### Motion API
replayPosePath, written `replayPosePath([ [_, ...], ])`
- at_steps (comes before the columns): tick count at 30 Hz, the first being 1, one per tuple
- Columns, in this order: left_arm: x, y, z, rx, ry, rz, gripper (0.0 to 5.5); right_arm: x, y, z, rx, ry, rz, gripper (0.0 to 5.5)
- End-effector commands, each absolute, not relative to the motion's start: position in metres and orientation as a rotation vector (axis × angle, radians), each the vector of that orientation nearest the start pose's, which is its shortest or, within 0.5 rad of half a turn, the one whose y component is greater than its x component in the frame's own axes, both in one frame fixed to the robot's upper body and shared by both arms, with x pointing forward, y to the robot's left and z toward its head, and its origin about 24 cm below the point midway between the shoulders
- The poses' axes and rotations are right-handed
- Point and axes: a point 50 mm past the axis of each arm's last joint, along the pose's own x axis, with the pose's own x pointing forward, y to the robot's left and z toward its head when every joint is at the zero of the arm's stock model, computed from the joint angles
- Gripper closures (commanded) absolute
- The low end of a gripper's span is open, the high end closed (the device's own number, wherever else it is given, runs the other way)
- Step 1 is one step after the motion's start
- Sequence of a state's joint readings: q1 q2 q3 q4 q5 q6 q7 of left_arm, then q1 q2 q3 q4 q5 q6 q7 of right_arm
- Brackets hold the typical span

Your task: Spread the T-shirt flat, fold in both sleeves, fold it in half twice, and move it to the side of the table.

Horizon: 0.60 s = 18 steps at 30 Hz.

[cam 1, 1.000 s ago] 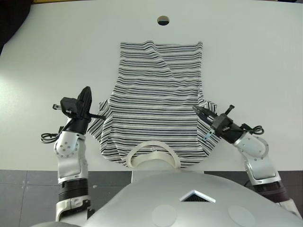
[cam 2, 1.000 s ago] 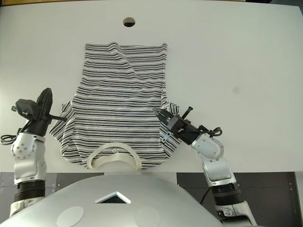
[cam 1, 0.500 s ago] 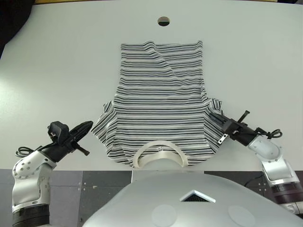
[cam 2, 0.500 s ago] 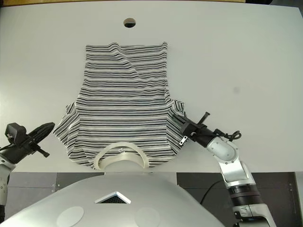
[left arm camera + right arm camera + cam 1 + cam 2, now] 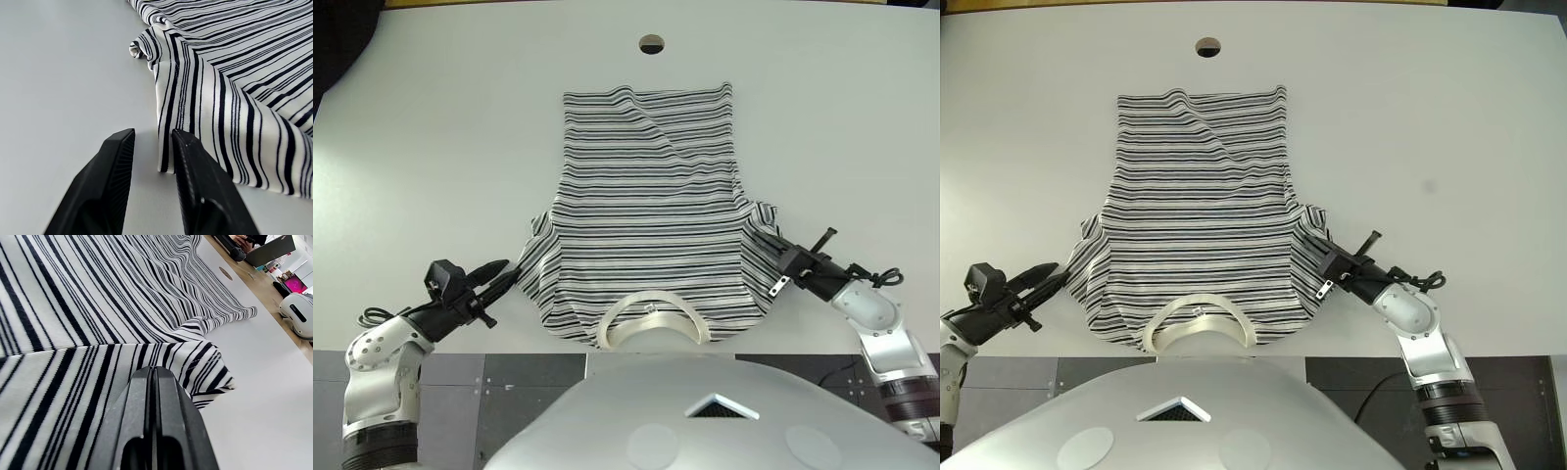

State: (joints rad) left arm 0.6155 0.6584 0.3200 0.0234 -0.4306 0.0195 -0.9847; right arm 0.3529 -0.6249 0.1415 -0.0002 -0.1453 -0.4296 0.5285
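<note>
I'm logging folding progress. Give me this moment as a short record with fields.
T-shirt: striped, spread on the white table, collar nearest the robot
sleeves: both out, not yet folded in
left pincer: open, beside the left sleeve, the sleeve's edge between its fingers
right pincer: shut, tip at the right sleeve; pinch unclear

Broad table (image 5: pixel 431 147) margins flanking the T-shirt (image 5: pixel 646 196)

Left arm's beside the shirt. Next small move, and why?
Probably close the left gripper's open fingers on the left sleeve hem. The hem already lies between them, while the right gripper is shut on the right sleeve.
</note>
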Motion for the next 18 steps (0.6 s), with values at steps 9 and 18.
replayPosePath([
  [9, 0.077, 0.315, 0.004, 0.061, 0.756, -0.654, 4.22, 0.154, -0.212, 0.005, -0.699, 0.194, 0.837, 5.4],
  [18, 0.076, 0.311, 0.006, -0.002, 0.722, -0.701, 5.39, 0.189, -0.229, 0.065, -0.529, -0.13, 0.495, 5.4],
])
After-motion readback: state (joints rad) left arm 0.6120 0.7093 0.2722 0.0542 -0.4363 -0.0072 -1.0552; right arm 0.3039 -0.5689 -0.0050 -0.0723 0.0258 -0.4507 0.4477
